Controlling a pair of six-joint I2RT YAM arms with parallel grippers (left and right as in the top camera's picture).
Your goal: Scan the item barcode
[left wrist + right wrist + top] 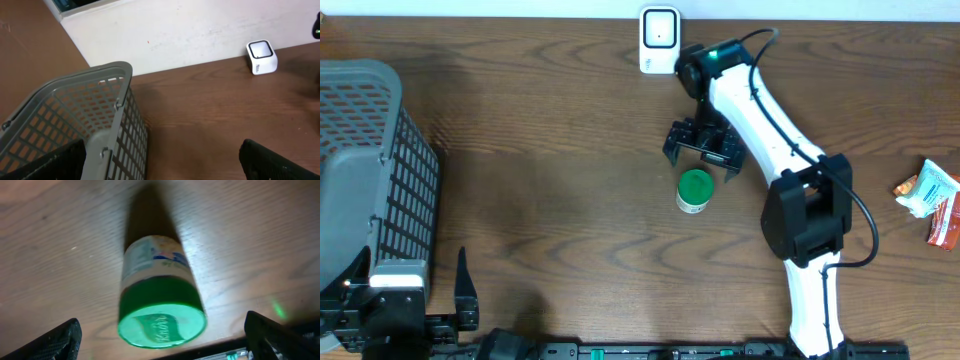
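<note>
My right claw (700, 162) hangs with jaws wide apart, empty, just over the green-capped white plastic bottle (695, 190). The bottle stands upright on the brown wooden table (570, 200), near the small white box scanner (659, 40). Nothing gripped, nothing scanned: pick-up and barcode presentation both lie ahead.

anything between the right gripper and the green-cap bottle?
No. The overhead view shows only a thin strip of bare table between the open right gripper and the green-cap bottle. The right wrist view shows nothing in the way either.
</note>
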